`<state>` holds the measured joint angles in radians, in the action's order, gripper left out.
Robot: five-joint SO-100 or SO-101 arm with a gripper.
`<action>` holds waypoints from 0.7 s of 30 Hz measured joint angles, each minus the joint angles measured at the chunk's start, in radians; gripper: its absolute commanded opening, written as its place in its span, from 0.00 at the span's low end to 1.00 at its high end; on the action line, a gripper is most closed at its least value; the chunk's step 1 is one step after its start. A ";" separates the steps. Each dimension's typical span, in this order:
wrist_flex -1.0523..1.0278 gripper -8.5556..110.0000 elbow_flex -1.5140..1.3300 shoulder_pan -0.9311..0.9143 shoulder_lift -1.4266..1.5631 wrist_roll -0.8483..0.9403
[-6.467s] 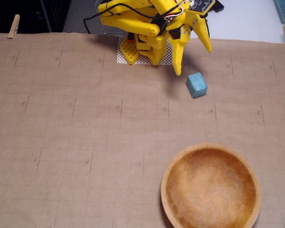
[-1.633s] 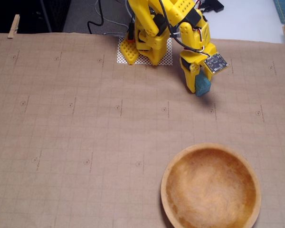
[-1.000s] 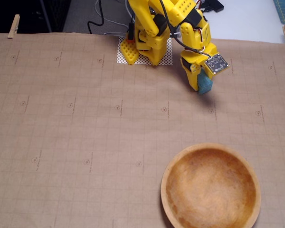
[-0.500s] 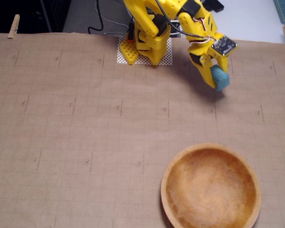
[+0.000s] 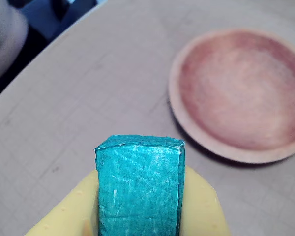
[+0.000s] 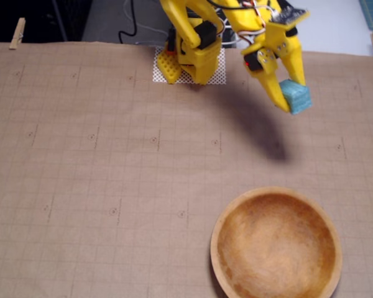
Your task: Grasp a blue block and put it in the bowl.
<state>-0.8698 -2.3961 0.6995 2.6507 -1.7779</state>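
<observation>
Gripper (image 6: 293, 104) clamping blue block (image 6: 296, 97), airborne

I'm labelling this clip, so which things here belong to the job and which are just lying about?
Job:
- small light blue-teal block, clamped in the yellow two-finger gripper, lifted off the table
- large round wooden bowl, empty

Lying about:
- gridded brown paper table cover
- wooden clothespins at the paper's edge
- white mesh pad under the arm's base
</observation>
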 measured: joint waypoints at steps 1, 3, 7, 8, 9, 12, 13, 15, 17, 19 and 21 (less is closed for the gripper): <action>-0.018 0.06 0.020 -0.023 0.000 0.000; -0.058 0.06 0.066 -0.080 0.000 0.000; -0.071 0.06 0.107 -0.187 0.000 0.000; -0.071 0.06 0.118 -0.213 0.000 0.000; -0.071 0.06 0.126 -0.230 0.000 0.000; -0.071 0.06 0.152 -0.270 -0.005 0.000; -0.071 0.06 0.167 -0.287 -0.014 0.000; -0.071 0.06 0.201 -0.316 -0.046 0.000; -0.071 0.06 0.239 -0.327 -0.103 0.000; -0.071 0.06 0.272 -0.328 -0.149 0.000; -0.071 0.06 0.316 -0.330 -0.210 0.000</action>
<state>-0.9403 -2.0801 0.3697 2.4406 -1.7779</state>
